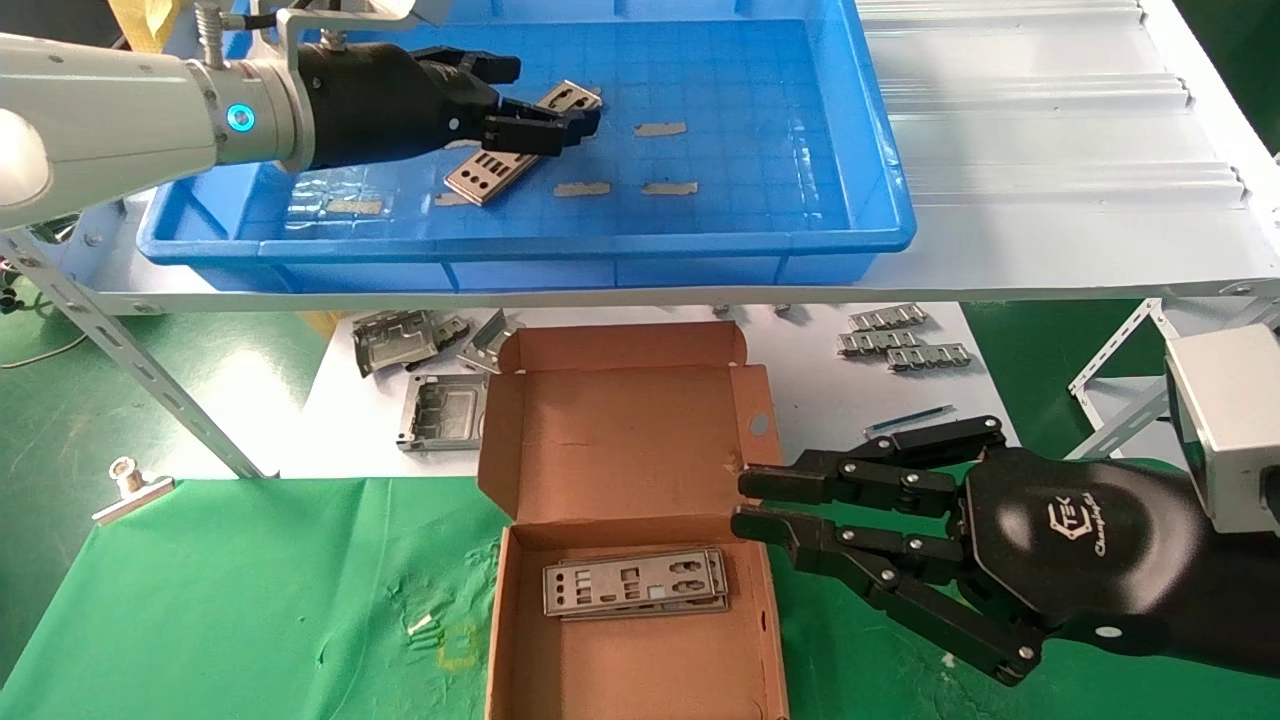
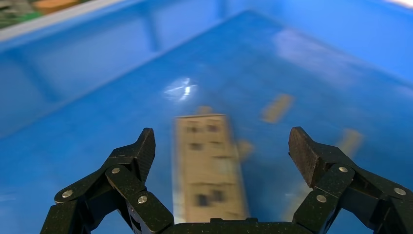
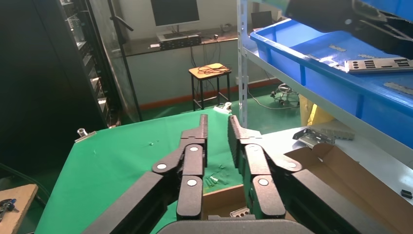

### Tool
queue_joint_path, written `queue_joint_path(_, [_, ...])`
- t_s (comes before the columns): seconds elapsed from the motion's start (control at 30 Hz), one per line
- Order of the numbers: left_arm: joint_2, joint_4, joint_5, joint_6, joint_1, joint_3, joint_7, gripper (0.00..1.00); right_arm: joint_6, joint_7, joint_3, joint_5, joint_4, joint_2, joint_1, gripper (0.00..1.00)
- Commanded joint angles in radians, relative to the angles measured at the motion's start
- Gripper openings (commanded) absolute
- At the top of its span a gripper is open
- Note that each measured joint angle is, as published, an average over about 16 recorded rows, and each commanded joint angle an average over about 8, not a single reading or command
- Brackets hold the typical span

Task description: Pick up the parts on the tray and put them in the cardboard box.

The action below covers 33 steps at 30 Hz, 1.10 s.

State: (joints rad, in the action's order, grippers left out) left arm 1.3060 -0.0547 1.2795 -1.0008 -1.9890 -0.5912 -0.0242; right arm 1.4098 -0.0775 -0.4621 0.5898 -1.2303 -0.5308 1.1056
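One part [image 1: 515, 150], a perforated silver-grey plate, is lying flat on the floor of the tray [image 1: 850, 130] toward its left end, with short tan tape strips [image 1: 660, 129] scattered just beside it toward the middle. A second part [image 1: 632, 583] is already lying in the cardboard box [image 1: 620, 440], near its back wall; whether more than one plate is stacked there cannot be told. The box is sitting open on the green-covered worktop [image 1: 250, 600] below the shelf [image 1: 1050, 150] that is carrying the tray.

The left gripper [image 1: 545, 125] is hovering over the tray plate, jaws spread wide; in the left wrist view the plate [image 2: 209, 165] is lying lengthwise between the two fingertips [image 2: 146, 146], with neither one touching it. The right gripper [image 1: 745, 505] is parked at the box's right wall, jaws nearly together and holding nothing.

Judgement: the step in hand is the pick of the remaining tray plate. The next move is calling for a descent to the tray floor and a closing across the plate's narrow width; being thin and flat, it may slide or resist lifting off the gridded surface. Squarish stamped frames [image 1: 440, 410] beside the box are not part of the job.
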Motion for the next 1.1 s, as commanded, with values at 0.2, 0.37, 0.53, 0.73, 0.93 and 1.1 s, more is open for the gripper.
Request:
queue_joint_path(0.2, [0.032, 0.029, 0.027, 0.086, -0.013, -0.018, -0.012, 1.0, 0.0, 0.0, 0.0, 0.0, 0.0, 0.0, 0.0, 1.0])
queue_joint_path(0.37, [0.033, 0.033, 0.028, 0.067, -0.017, -0.02, -0.05, 1.0, 0.0, 0.0, 0.0, 0.0, 0.0, 0.0, 0.0, 1.0])
queue_joint_path(0.53, [0.031, 0.04, 0.024, 0.06, -0.017, -0.018, -0.089, 1.0, 0.0, 0.0, 0.0, 0.0, 0.0, 0.0, 0.0, 1.0])
queue_joint_path(0.73, [0.031, 0.04, 0.031, 0.063, -0.011, -0.023, -0.113, 0.55, 0.0, 0.0, 0.0, 0.0, 0.0, 0.0, 0.0, 1.0])
queue_joint_path(0.93, [0.032, 0.028, 0.046, 0.056, -0.009, -0.035, -0.118, 0.01, 0.0, 0.0, 0.0, 0.0, 0.0, 0.0, 0.0, 1.0])
queue_joint_path(1.1, [0.033, 0.02, 0.056, 0.057, -0.009, -0.042, -0.12, 0.0, 0.0, 0.0, 0.0, 0.0, 0.0, 0.0, 0.0, 1.0])
